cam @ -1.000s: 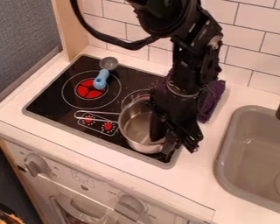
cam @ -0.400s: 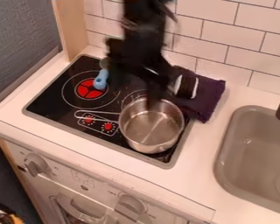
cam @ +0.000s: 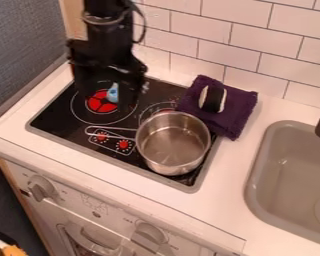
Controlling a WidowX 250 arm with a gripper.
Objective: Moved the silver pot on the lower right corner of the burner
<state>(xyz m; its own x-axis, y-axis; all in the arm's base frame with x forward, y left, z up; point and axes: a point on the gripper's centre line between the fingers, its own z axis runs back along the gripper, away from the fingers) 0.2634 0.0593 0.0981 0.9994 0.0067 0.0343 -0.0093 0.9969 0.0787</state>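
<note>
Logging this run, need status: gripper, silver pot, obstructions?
Gripper open, over left burner, off the pot. Silver pot at cooktop's lower right. Blue-handled utensil below gripper, apart from pot; purple towel close behind pot.

Silver pot (cam: pixel 173 142): open mouth accessible from above; sides obstruct low crossing.
Pot handle (cam: pixel 116 129): low bar projecting left from the pot.
Counter (cam: pixel 230 175): flat passage right of the pot, up to the sink (cam: pixel 251 192).
Purple cloth (cam: pixel 237 112): low obstacle, behind and right of the pot; dark-and-white object (cam: pixel 217 98) on it adds height.
Gripper (cam: pixel 108 97): left of and behind the pot, fingers apart, obstructing access above the blue handle (cam: pixel 113 92).
Tiled wall (cam: pixel 249 45): limit behind the pot.
</note>
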